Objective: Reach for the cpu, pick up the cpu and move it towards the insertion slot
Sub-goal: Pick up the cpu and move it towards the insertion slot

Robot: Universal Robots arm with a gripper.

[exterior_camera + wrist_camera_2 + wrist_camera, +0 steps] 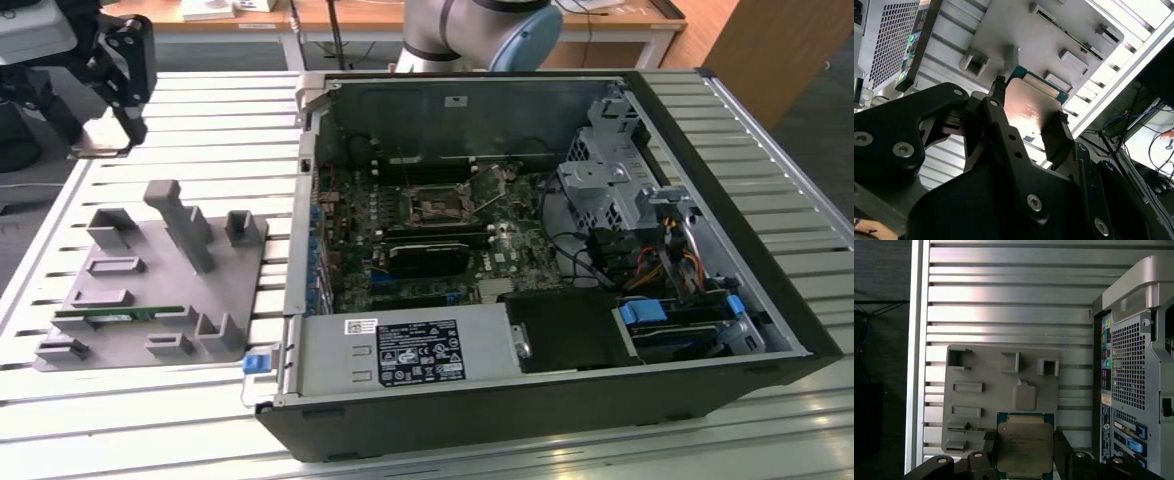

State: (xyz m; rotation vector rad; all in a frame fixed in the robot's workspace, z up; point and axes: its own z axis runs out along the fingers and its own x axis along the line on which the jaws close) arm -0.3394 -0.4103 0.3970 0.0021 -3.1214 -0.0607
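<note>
A fixed camera looks down at a slant from high above the slatted worktop [160, 420]. It stands far enough back to take in the whole open computer case [534, 420], the grey fixture [147, 300] at the exterior view's left, and the tool [118, 135] raised in the upper corner on that side. The first wrist view looks almost straight down past the tool onto the same fixture and the case's vented rear panel [1129, 365]. The second wrist view sits close behind the fingers [999, 130], looking slantwise along them. The cpu [1029, 112] they grip fills its middle, with fixture and vented panel beyond. All three views share the fixture.
</note>
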